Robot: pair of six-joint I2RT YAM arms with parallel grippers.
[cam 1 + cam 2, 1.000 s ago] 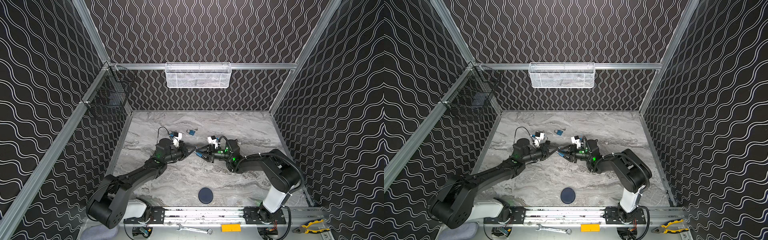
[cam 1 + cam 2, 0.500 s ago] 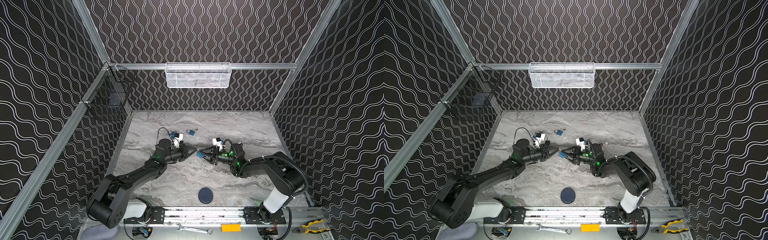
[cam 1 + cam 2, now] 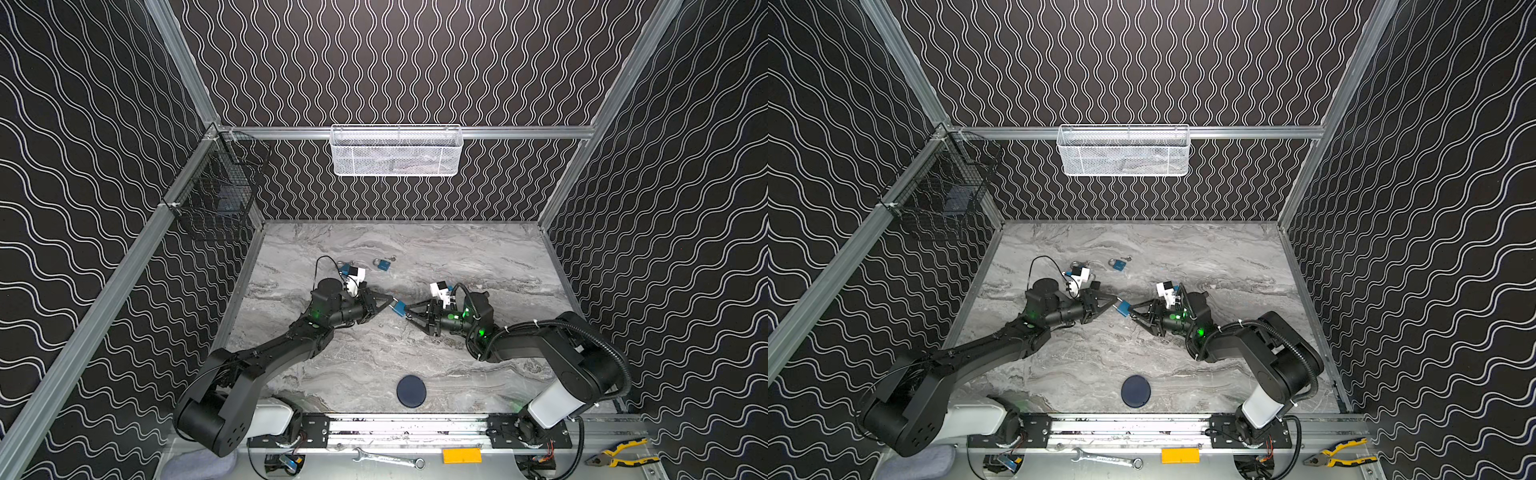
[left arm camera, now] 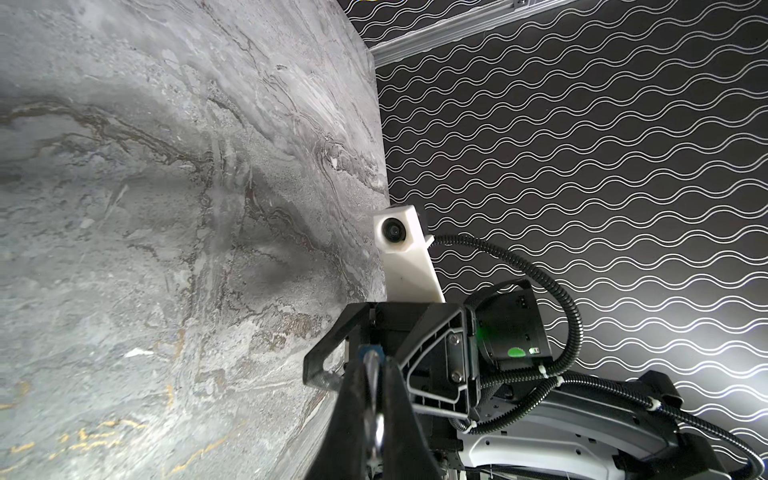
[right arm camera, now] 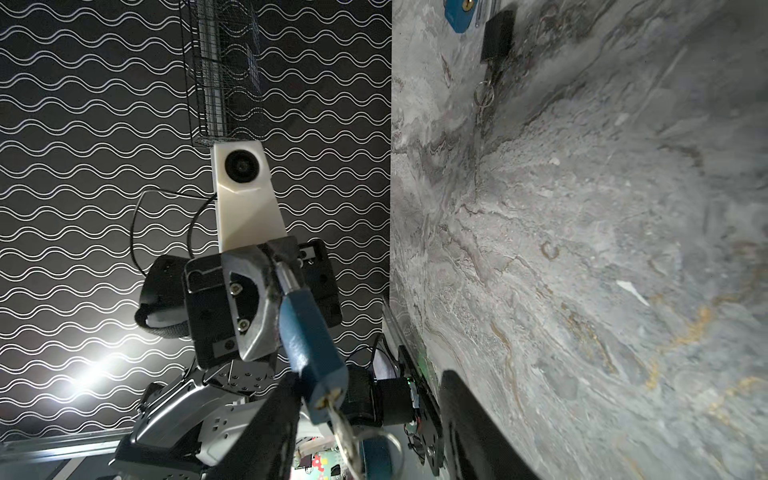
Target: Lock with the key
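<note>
Blue metal padlock (image 3: 399, 308), silver key (image 5: 343, 420) stuck in. Left tool (image 3: 392, 302) pinches its shackle (image 5: 286, 274), right tool (image 3: 409, 312) sits spread round the key.

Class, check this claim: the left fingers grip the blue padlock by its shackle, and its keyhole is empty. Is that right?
Not quite. The keyhole is not empty: a key sits in it, as the right wrist view shows. The left fingers do grip the blue padlock by its shackle.

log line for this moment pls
left gripper: shut on padlock | right gripper: open around key | key: in padlock
</note>
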